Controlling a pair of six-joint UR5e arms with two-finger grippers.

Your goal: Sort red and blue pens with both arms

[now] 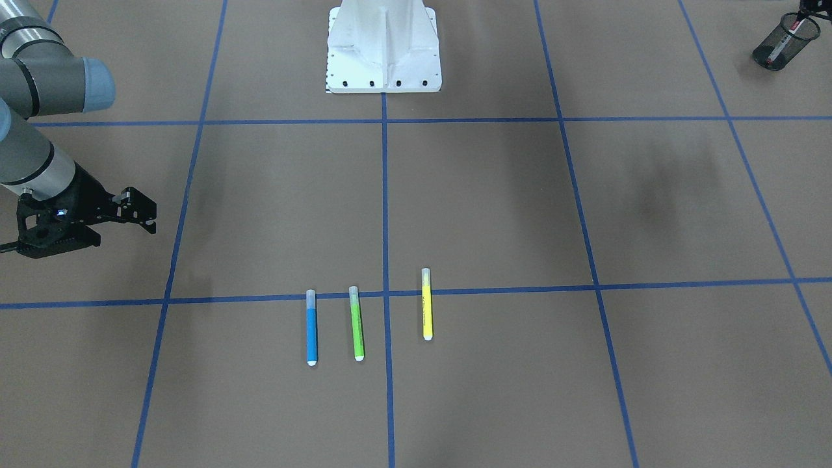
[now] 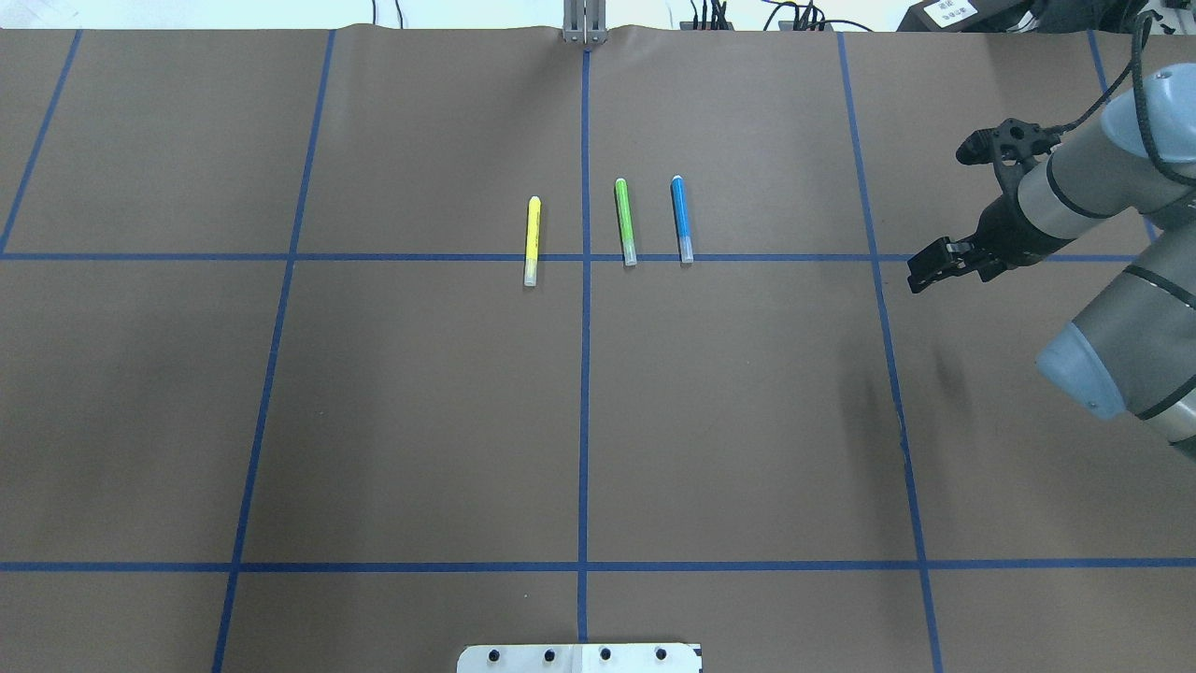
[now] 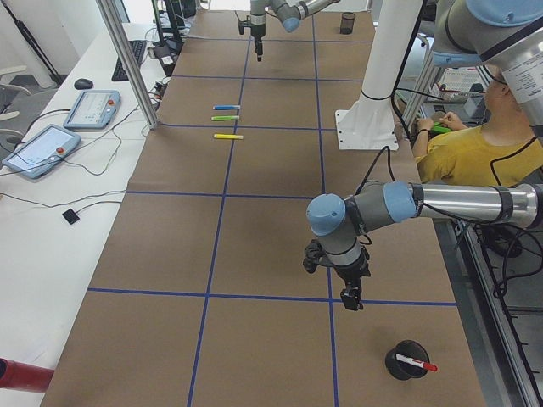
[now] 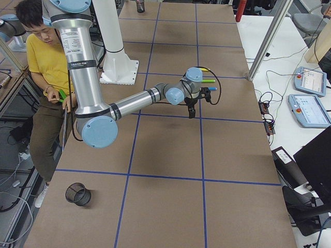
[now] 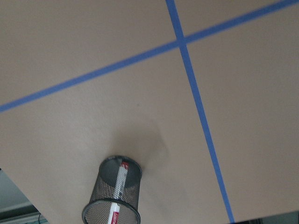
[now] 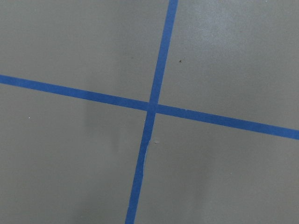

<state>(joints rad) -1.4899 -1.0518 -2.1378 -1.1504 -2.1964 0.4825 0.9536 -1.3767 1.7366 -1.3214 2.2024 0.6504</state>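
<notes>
The blue pen lies flat near the table's middle, with nothing touching it. The red pen stands inside a black mesh cup at the table's left end. My right gripper hovers open and empty over the table, well to the side of the blue pen. My left gripper hangs above the table a short way from the cup. I cannot tell whether it is open or shut.
A green highlighter and a yellow highlighter lie parallel beside the blue pen. A second mesh cup stands at the table's right end. The white robot base stands at the table's edge, and a person in a yellow shirt sits behind it.
</notes>
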